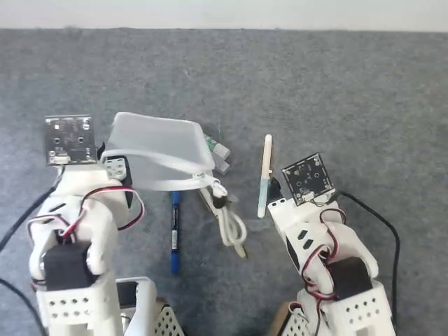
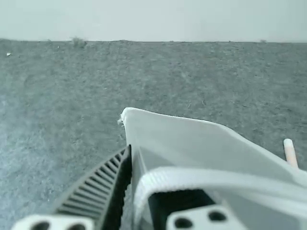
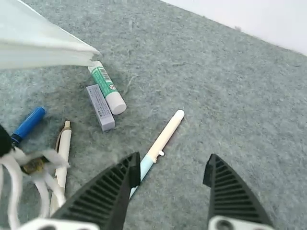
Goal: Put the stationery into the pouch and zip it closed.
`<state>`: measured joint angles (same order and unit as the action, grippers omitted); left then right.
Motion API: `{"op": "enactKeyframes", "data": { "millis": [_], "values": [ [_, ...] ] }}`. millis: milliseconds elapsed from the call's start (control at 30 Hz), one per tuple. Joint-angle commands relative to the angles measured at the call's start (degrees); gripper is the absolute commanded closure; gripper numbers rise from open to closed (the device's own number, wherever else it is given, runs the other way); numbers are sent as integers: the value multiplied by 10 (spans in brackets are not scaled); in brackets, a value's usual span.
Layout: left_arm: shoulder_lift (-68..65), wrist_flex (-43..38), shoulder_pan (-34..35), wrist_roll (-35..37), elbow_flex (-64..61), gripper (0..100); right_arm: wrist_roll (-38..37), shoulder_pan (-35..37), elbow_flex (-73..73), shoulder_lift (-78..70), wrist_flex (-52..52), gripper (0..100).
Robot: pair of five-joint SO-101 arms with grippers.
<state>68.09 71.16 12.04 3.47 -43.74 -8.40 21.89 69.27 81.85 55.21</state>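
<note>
Jaws of the right gripper are spread over the pale pen. Further left, the pouch is pinched at its left edge by the left gripper. A glue stick, an eraser and a blue pen are seen beside the pouch.

1. The pouch sits left of centre in the high view, raised off the bench, its left edge clamped in the left hand.
2. A tube and a small block lie side by side, touching the pouch's right edge.
3. A capped pen lies below the pouch.
4. Just right of it, a cord loop lies over a short pen.
5. The long pen lies right of centre, its lower end beneath the spread right hand.
</note>
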Motion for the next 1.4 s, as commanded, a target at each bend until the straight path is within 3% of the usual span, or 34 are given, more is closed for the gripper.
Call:
{"op": "enactKeyframes", "data": {
  "millis": [0,433,700,933,1367],
  "values": [
    [-3,-4,14,17,22,991,5,-10,-71,-73,-7,784],
    [-2,-4,16,17,18,991,9,-9,-271,-368,-5,785],
    [-2,-1,52,47,22,991,34,-7,-385,-502,-6,785],
    [-2,0,59,48,19,991,85,-6,-453,-626,-7,786],
    [-2,0,95,49,17,991,89,-10,-561,-831,-12,786]
  ]
}}
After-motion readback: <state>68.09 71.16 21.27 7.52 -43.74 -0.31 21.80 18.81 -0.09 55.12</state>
